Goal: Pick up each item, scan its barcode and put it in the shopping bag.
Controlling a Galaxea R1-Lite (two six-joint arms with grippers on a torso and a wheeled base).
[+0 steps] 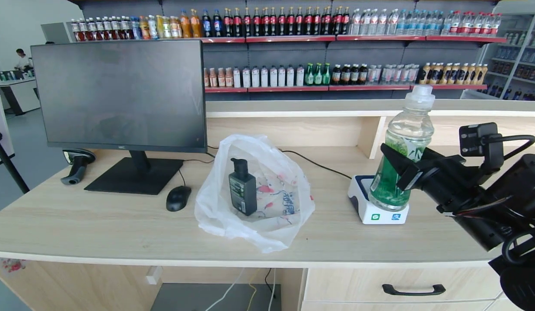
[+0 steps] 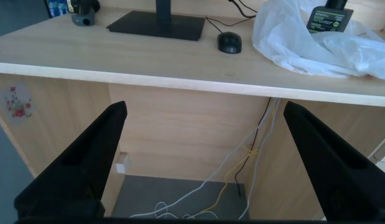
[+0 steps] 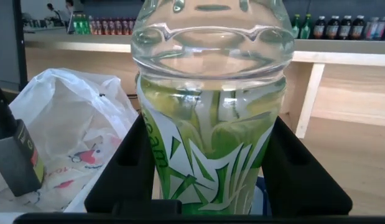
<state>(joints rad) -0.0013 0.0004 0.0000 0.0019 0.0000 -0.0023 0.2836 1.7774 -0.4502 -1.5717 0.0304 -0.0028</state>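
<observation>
My right gripper (image 1: 396, 167) is shut on a clear plastic bottle (image 1: 405, 147) with a green label and a white cap, held upright. The bottle's base hangs just over a small white barcode scanner (image 1: 378, 212) on the counter's right side. In the right wrist view the bottle (image 3: 211, 118) sits between the two black fingers (image 3: 127, 165). A white plastic shopping bag (image 1: 267, 216) lies open at the counter's middle, with a dark pump bottle (image 1: 242, 188) inside it. My left gripper (image 2: 204, 112) is open below the counter's front edge, with nothing between its fingers.
A monitor (image 1: 120, 95) on a black stand, a mouse (image 1: 178, 198) and a handheld scanner (image 1: 77, 166) occupy the counter's left. A raised wooden ledge (image 1: 371, 108) runs behind. Cables (image 2: 242, 168) hang under the counter. Drinks shelves (image 1: 336, 39) line the back wall.
</observation>
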